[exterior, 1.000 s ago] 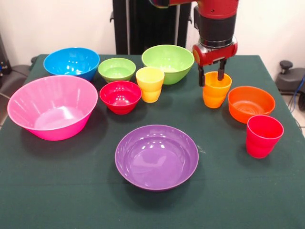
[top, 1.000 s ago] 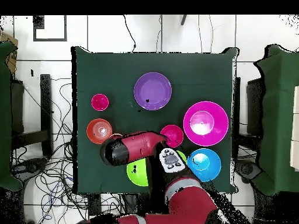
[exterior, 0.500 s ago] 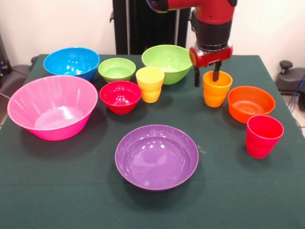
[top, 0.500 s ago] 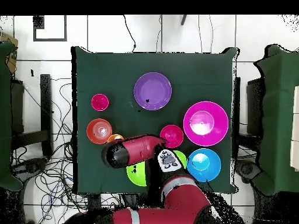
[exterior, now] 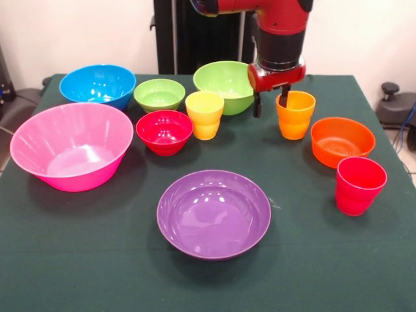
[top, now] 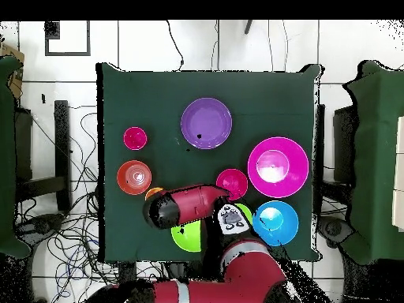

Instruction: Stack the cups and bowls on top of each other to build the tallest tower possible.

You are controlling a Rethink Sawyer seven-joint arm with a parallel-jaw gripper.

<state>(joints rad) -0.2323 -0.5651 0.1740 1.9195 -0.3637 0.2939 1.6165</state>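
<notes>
My gripper [exterior: 270, 104] is open and hangs at the left side of the orange cup [exterior: 296, 117]. One finger is at the cup's left rim and the other hangs free over the cloth. The yellow cup [exterior: 205, 114] stands left of it and the red cup [exterior: 359, 185] at the near right. The purple bowl [exterior: 213, 213] sits alone at the near middle with nothing stacked on it. The pink bowl [exterior: 68, 146], blue bowl [exterior: 97, 84], small green bowl [exterior: 159, 94], large lime bowl [exterior: 224, 81], small red bowl [exterior: 164, 130] and small orange bowl [exterior: 342, 141] stand apart. In the overhead view my arm [top: 185, 205] hides the gripper.
Everything stands on a table with a dark green cloth [exterior: 78, 260]. In the overhead view the orange cup [top: 153, 192] peeks out beside the arm, near the orange bowl [top: 134, 177]. The black pedestal [exterior: 195, 32] rises behind the lime bowl.
The gripper has moved left, from straddling the orange cup's rim to its left side. The orange cup has shifted slightly toward the far side.
</notes>
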